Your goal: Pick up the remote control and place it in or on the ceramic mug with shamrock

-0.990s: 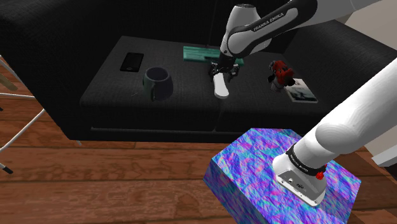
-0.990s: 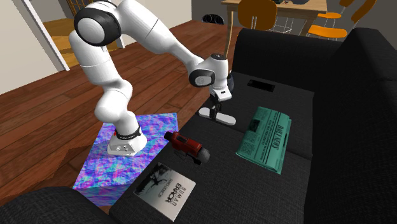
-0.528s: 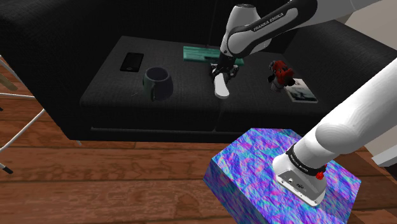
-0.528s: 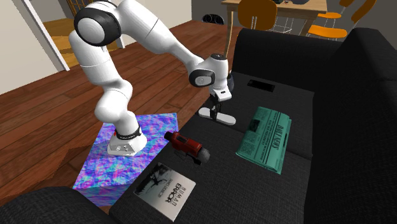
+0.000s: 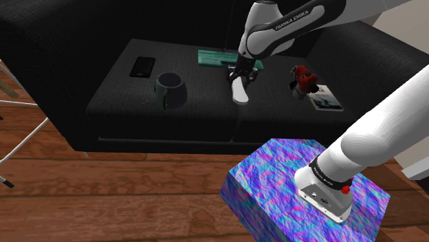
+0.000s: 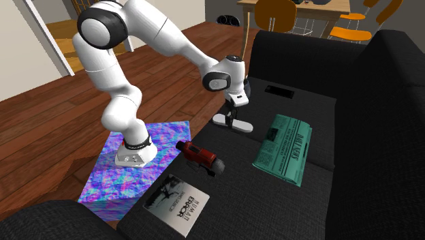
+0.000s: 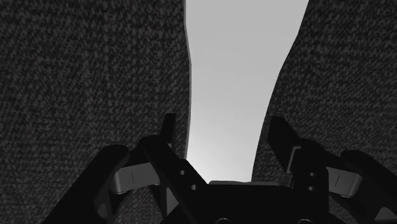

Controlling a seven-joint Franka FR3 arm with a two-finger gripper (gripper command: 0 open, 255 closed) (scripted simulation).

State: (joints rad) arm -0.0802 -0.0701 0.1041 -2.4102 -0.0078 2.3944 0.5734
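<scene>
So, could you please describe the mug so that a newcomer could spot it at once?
Find the black sofa; on its seat, toward the shoulder view's left, the mug stands in front of a flat black phone. It is the one upright, hollow thing there, dark grey-green, unlike the long white remote.

black sofa (image 6: pixel 381 88), green newspaper (image 6: pixel 285 149), magazine (image 6: pixel 179 202), dark phone (image 5: pixel 143 67), red thing (image 6: pixel 199 157), perhaps a drill

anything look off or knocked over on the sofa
Nothing stands out. The dark round mug stands upright on the black sofa; the flat black phone, green folded newspaper and magazine lie flat. The black gripper clasps the plain white oblong remote.
</scene>
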